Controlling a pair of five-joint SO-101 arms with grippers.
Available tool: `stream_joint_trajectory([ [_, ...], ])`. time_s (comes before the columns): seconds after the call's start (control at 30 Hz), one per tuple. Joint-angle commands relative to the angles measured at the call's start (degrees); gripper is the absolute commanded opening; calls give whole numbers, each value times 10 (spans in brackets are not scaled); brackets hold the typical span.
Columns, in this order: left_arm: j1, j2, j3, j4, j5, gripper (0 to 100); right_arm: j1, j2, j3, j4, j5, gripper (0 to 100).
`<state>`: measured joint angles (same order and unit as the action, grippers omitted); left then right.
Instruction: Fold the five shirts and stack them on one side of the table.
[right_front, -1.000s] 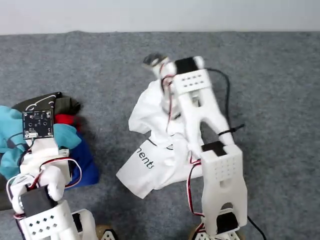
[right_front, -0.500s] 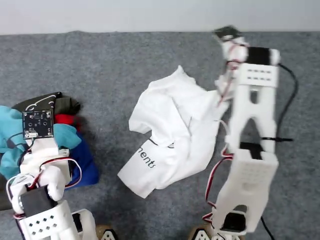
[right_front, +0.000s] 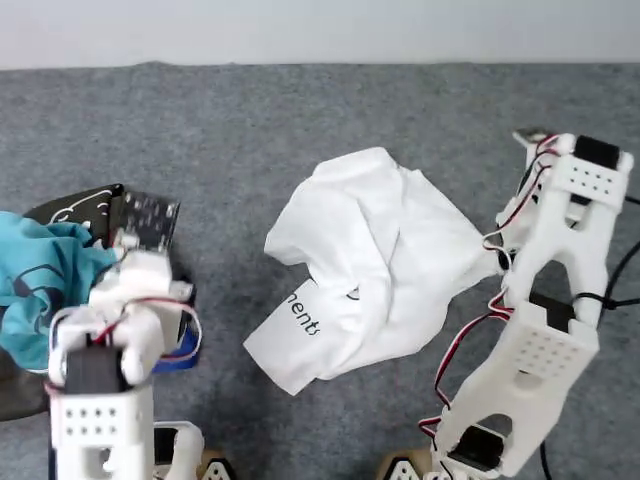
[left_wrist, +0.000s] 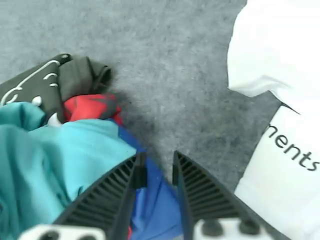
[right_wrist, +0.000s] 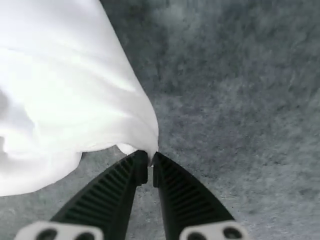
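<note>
Right fingers (right_wrist: 144, 166) clenched the white shirt's (right_front: 380, 250) edge, cloth spreading toward the left fingers (left_wrist: 125, 181), released, farther off over the pile (right_front: 40, 285).

From where I stand the counter (right_front: 230, 140) is covered in a grey, fuzzy, carpet-like fabric, flecked lighter and darker. Along its far side runs a plain pale wall (right_front: 320, 30), meeting the grey in a slightly uneven line. The light is soft and even, leaving only faint shadows on the fabric
</note>
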<state>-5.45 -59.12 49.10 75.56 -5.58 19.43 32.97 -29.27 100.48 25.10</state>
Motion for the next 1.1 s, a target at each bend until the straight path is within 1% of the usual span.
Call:
stream_joint_trajectory([
  [0.0, 35, 103, -102, 2, 4, 97, 6, -48, 4, 23, 5, 9],
  [0.23, 179, 291, -223, 62, 3, 111, -11, -47, 7, 23, 5, 9],
  [0.4, 251, 407, -276, 95, 4, 216, -19, -46, 7, 22, 4, 9],
  [0.5, 277, 469, -294, 98, 4, 240, -22, -46, 7, 22, 4, 9],
  [0.8, 364, 607, -307, 85, 3, 265, -25, -43, 7, 22, 0, 9],
  [1.0, 361, 696, -307, 44, 3, 260, -23, -44, 7, 22, 0, 9],
  [1.07, 361, 717, -311, 40, 2, 234, -22, -45, 7, 22, 0, 9],
])
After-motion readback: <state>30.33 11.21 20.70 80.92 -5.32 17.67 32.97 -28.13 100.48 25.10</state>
